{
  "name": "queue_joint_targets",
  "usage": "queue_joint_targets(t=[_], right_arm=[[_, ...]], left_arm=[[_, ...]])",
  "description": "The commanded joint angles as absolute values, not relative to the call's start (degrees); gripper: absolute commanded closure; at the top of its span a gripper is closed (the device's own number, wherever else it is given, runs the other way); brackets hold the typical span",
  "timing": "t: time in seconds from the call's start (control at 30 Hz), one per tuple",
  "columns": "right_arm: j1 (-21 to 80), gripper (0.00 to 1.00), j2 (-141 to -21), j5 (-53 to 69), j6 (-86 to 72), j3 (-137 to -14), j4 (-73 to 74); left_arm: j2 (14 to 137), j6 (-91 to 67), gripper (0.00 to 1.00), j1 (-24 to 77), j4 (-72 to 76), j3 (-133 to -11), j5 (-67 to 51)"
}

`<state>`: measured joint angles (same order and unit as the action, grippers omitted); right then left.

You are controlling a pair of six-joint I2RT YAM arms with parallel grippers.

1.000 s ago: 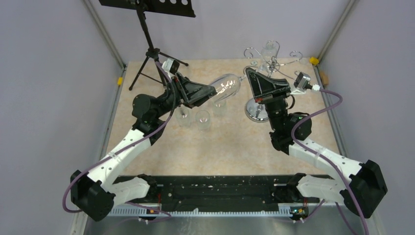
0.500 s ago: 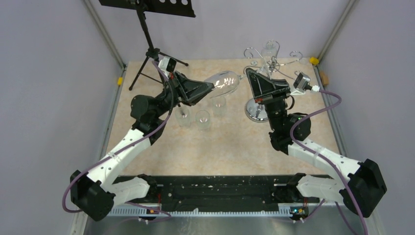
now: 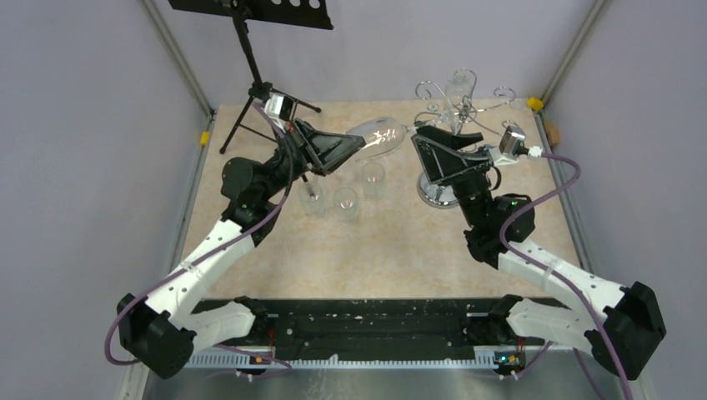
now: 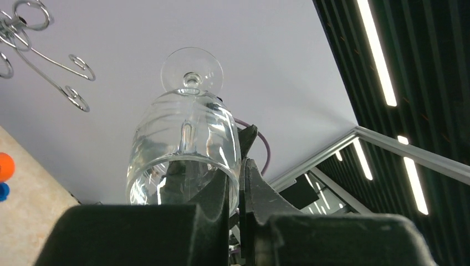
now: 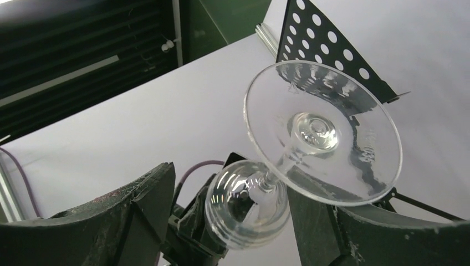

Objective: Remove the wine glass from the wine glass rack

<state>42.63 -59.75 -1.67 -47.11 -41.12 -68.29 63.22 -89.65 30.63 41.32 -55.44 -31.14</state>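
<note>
The clear wine glass (image 3: 379, 133) is tipped sideways in the air, foot toward the chrome wine glass rack (image 3: 432, 194) near the counter's (image 3: 392, 250) far right corner.

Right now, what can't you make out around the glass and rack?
- Top external: wine glass foot, hidden by the right pincer.
- Top external: wine glass rack base, partly behind the right arm.
- Left wrist: bowl rim's lower part, behind the left pincer body.

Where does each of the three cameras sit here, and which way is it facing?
Top external: high behind the robot, looking down on the table; both arms show.
Left wrist: aimed up at wall and ceiling; left gripper pinching the wine glass.
Right wrist: aimed up-left at the glass's foot; right gripper open.
Shared: the wine glass.
</note>
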Motion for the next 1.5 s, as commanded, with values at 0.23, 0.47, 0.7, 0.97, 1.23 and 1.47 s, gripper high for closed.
queue_joint_targets(t=[0.23, 0.47, 0.7, 0.97, 1.23, 1.47], right_arm=[[43.1, 0.25, -48.7, -0.3, -41.2, -41.9, -51.3], [43.1, 0.31, -42.9, -2.9, -36.4, -45.7, -34.0], [43.1, 0.32, -39.4, -7.8, -31.8, -52.3, -15.9], [43.1, 0.31, -39.0, -12.9, -27.2, -61.0, 1.3], [43.1, 0.31, -36.7, -21.1, -22.4, -63.4, 9.0], [43.1, 0.29, -34.7, -26.4, -20.0, -65.0, 15.9]], left_arm=[[53.4, -59.6, 1.0, 28.8, 13.2, -67.4, -21.1], [52.2, -42.1, 1.0, 28.8, -15.0, -76.8, -13.6], [56.3, -28.4, 1.0, 28.8, -36.5, -85.1, -13.9], [62.0, -23.4, 1.0, 30.8, -45.6, -87.0, -18.4], [74.7, -21.2, 1.0, 43.2, -51.6, -92.7, -5.7], [87.9, -19.4, 1.0, 47.4, -56.3, -99.6, 1.9]])
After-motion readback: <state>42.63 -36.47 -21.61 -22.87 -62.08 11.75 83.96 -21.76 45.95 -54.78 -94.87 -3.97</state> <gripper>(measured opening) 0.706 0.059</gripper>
